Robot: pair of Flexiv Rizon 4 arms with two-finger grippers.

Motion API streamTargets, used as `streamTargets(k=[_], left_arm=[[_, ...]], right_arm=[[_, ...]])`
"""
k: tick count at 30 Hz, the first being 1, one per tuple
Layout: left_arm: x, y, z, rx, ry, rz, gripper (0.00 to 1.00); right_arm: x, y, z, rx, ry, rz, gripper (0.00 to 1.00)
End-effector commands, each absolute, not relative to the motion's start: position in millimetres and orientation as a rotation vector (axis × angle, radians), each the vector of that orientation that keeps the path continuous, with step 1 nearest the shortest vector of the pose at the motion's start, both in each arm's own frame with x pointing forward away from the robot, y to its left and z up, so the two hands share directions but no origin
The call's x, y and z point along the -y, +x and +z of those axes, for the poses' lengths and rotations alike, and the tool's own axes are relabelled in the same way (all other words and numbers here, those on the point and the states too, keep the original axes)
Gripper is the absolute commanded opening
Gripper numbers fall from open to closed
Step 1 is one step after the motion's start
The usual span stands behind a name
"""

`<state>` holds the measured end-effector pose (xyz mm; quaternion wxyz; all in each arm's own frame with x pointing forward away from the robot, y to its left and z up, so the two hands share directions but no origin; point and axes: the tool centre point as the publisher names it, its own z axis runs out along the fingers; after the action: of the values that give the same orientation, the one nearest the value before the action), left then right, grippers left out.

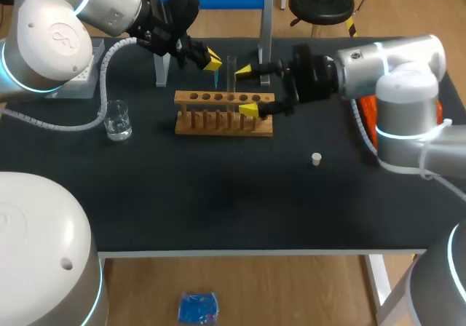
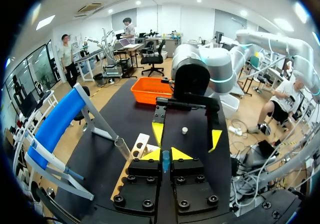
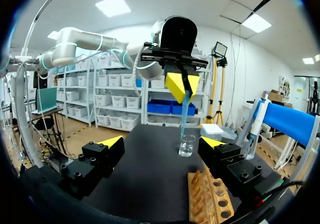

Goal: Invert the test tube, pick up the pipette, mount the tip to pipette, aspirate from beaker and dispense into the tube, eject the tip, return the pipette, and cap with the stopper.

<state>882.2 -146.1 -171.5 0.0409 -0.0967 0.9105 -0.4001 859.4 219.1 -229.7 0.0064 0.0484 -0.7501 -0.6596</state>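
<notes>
The black bench (image 1: pixel 218 209) carries a wooden rack (image 1: pixel 224 122) in its back half, with the test tube (image 1: pixel 231 70) upright in it. The right gripper (image 1: pixel 247 89) gapes wide at the rack's right end, near the tube. Behind the rack, the left gripper (image 1: pixel 211 60) pinches the blue pipette (image 3: pixel 184 115). The beaker (image 1: pixel 117 120) sits toward the left edge and the stopper (image 1: pixel 316 158) toward the right.
</notes>
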Motion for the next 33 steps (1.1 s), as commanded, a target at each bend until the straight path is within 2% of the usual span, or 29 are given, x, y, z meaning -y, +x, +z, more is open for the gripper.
streamTargets(k=[1, 33], left_arm=[[145.6, 882.8, -170.4, -2.795, -0.296, -1.22, 0.0], [145.6, 882.8, -170.4, -2.795, -0.296, -1.22, 0.0]], right_arm=[[-231.1, 865.6, -234.8, 2.327, 0.138, -2.1, 1.0], [-269.3, 877.5, -202.5, 2.145, 0.082, -2.224, 1.0]])
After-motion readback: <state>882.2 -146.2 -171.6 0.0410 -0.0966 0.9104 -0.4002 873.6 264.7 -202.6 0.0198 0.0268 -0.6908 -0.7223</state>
